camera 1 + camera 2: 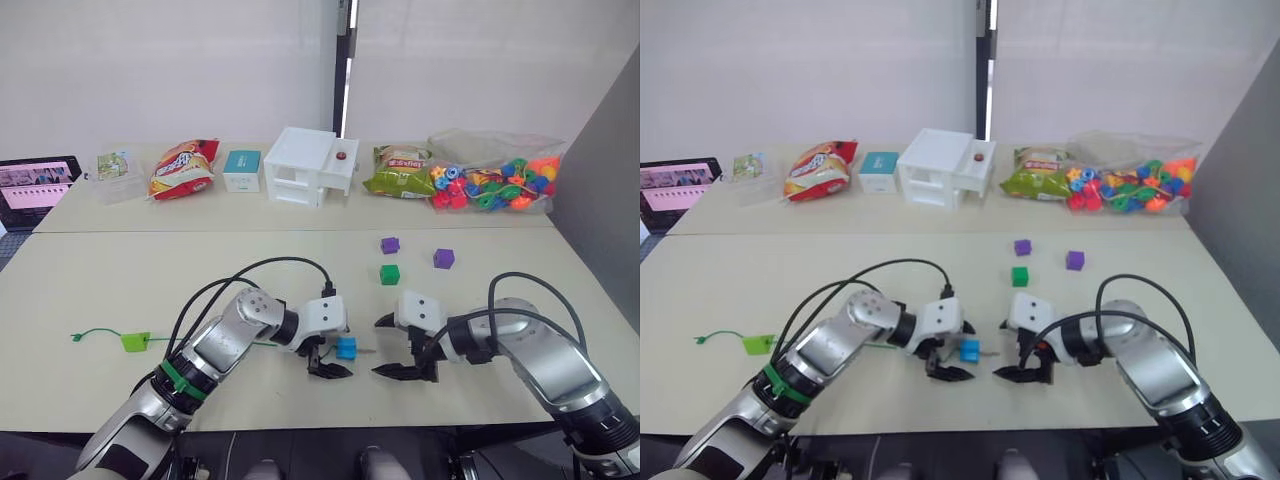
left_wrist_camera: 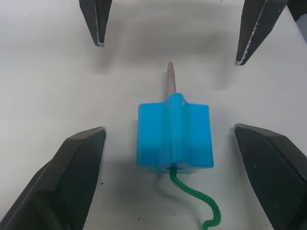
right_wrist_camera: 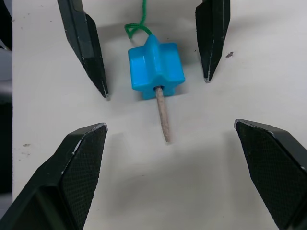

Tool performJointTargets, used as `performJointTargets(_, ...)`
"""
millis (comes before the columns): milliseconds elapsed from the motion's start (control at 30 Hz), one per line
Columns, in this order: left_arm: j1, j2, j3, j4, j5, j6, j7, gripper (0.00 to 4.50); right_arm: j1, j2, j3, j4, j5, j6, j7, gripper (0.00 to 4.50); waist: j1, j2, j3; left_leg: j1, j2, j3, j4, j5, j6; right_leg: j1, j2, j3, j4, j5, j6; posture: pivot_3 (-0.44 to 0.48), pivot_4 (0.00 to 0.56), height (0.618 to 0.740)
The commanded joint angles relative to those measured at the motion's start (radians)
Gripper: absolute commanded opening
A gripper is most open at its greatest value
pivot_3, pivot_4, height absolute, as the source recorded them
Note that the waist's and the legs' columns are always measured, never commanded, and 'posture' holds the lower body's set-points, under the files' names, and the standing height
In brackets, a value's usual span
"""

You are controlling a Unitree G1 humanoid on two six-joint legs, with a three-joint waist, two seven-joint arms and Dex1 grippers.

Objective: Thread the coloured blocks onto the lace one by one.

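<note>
So the blue flower-shaped block (image 2: 174,133) is sitting on the beige table (image 1: 120,285) right between the two grippers, already on the lace (image 2: 197,202) – the green cord comes out of one side of it and the stiff brownish tip (image 3: 163,115) sticks out the other side, pointing toward the right gripper (image 1: 392,348). Left gripper (image 1: 327,356) has its black fingers spread wide on either side of the block, not touching it, and the right gripper is spread wide too, straddling the tip without gripping anything. The two sets of fingertips are facing each other, close together, with the block lying flat on the table in the gap. The rest of the lace trails off under the left arm toward the robot's left, where the lime green wedge (image 1: 135,341) is strung on it near the knotted tail (image 1: 77,336). The dark green cube (image 1: 389,274) is loose on the table a bit further out from the grippers, with two purple cubes (image 1: 390,244) (image 1: 444,258) just beyond it. Along the back of the table there's a clear bag of coloured beads (image 1: 495,185), a white box (image 1: 310,166), a couple of snack bags (image 1: 183,167) and a laptop (image 1: 38,186) off at the far left
</note>
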Motion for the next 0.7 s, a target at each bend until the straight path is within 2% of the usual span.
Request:
performJointTargets(33, -0.001, -0.01, -0.004, -0.008, 0.005, -0.018, -0.008, 3.31, -0.003, 0.006, 0.007, -0.007, -0.01, -0.024, -0.021, 4.5, 0.001, 0.0, 0.0, 0.0, 0.0, 0.0, 0.0, 0.0, 0.0, 0.0, 0.0, 0.0, 0.0, 0.0, 0.0, 0.0, 0.15, 0.74)
performJointTargets(233, 0.005, -0.016, 0.001, -0.013, -0.004, -0.019, -0.02, 1.39, -0.018, 0.017, 0.044, 0.026, -0.03, -0.061, -0.026, 4.5, 0.0, 0.0, 0.0, 0.0, 0.0, 0.0, 0.0, 0.0, 0.0, 0.0, 0.0, 0.0, 0.0, 0.0, 0.0, 0.0, 0.15, 0.74)
performJointTargets(400, 0.011, -0.008, 0.005, -0.024, -0.008, -0.016, -0.031, 1.38, -0.032, 0.033, 0.081, 0.069, -0.055, -0.106, -0.023, 4.5, -0.001, 0.0, 0.0, 0.0, 0.0, 0.0, 0.0, 0.0, 0.0, 0.0, 0.0, 0.0, 0.0, 0.0, 0.0, 0.0, 0.15, 0.74)
performJointTargets(433, 0.011, -0.007, 0.005, -0.024, -0.008, -0.015, -0.031, 1.38, -0.036, 0.036, 0.088, 0.078, -0.059, -0.117, -0.021, 4.09, -0.001, 0.0, 0.0, 0.0, 0.0, 0.0, 0.0, 0.0, 0.0, 0.0, 0.0, 0.0, 0.0, 0.0, 0.0, 0.0, 0.15, 0.74)
performJointTargets(467, 0.01, -0.007, 0.006, -0.024, -0.007, -0.015, -0.032, 1.38, -0.038, 0.039, 0.093, 0.084, -0.062, -0.125, -0.02, 3.94, 0.0, 0.0, 0.0, 0.0, 0.0, 0.0, 0.0, 0.0, 0.0, 0.0, 0.0, 0.0, 0.0, 0.0, 0.0, 0.0, 0.15, 0.74)
performJointTargets(700, 0.009, -0.005, 0.006, -0.025, -0.005, -0.012, -0.034, 1.38, -0.056, 0.047, 0.119, 0.122, -0.097, -0.172, -0.017, 1.62, -0.001, 0.0, 0.0, 0.0, 0.0, 0.0, 0.0, 0.0, 0.0, 0.0, 0.0, 0.0, 0.0, 0.0, 0.0, 0.0, 0.15, 0.74)
